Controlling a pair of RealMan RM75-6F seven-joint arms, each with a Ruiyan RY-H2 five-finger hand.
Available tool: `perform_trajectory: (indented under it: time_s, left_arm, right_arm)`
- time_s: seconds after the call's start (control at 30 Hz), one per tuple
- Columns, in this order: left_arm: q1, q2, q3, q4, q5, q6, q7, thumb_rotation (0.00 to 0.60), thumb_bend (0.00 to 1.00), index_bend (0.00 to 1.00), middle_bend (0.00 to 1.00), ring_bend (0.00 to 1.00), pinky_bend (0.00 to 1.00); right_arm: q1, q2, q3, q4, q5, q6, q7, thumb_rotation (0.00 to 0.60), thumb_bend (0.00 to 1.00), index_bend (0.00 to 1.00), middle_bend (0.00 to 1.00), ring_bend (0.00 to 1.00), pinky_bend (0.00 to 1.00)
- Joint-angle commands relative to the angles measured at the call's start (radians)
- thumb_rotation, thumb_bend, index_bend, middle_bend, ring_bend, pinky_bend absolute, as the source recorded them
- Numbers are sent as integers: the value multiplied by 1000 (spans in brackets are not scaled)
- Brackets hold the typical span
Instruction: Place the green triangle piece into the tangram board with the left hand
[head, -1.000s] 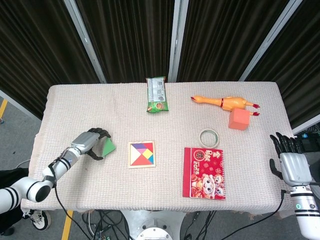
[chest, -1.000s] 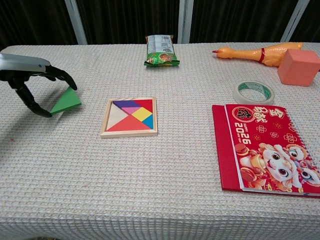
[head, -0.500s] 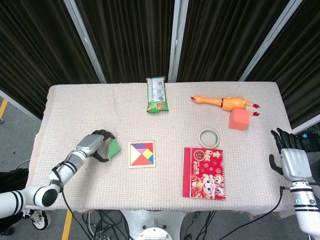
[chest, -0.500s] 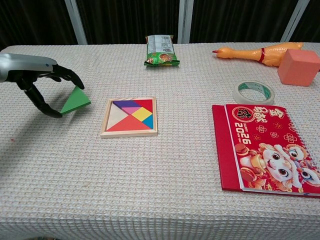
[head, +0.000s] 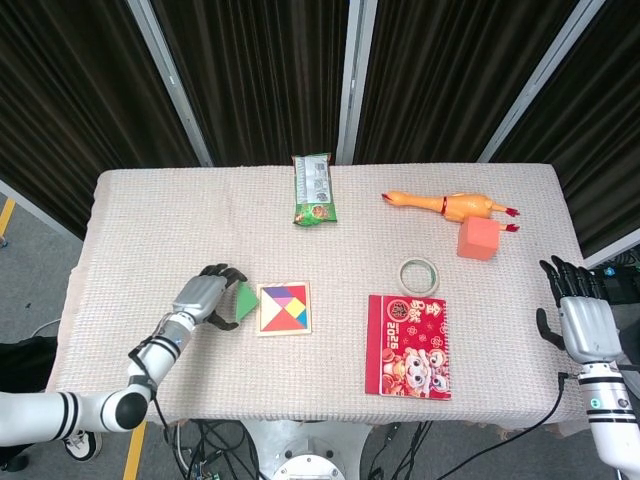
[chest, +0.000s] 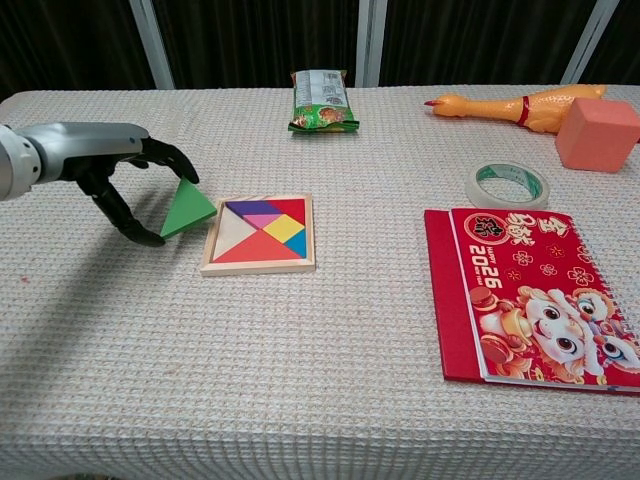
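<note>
Your green triangle piece (chest: 187, 209) is pinched between the thumb and fingers of your left hand (chest: 120, 170), held tilted just left of the tangram board (chest: 260, 233), its tip close to the board's left edge. The board's left slot shows bare wood. To the right lie a red calendar book (chest: 530, 295) and a tape roll (chest: 508, 185). Your right hand (head: 582, 320) hangs past the table's right edge, fingers spread, holding nothing.
</note>
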Motion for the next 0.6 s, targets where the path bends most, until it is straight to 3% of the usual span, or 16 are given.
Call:
perform_trajectory:
  time_s: [0.03, 0.6]
  left_arm:
    - [-7, -21, 0, -7, -17, 13, 22, 600, 202, 460, 136, 0, 3]
    - [-35, -84, -32, -24, -136, 89, 116, 600, 202, 475, 146, 0, 0]
  right_arm:
    - [1, -1, -1, -1, 0, -1, -1, 600, 451, 0, 0, 0, 0]
    - [-1, -2, -4, 6, 6, -5, 3, 600, 451, 0, 0, 0, 0]
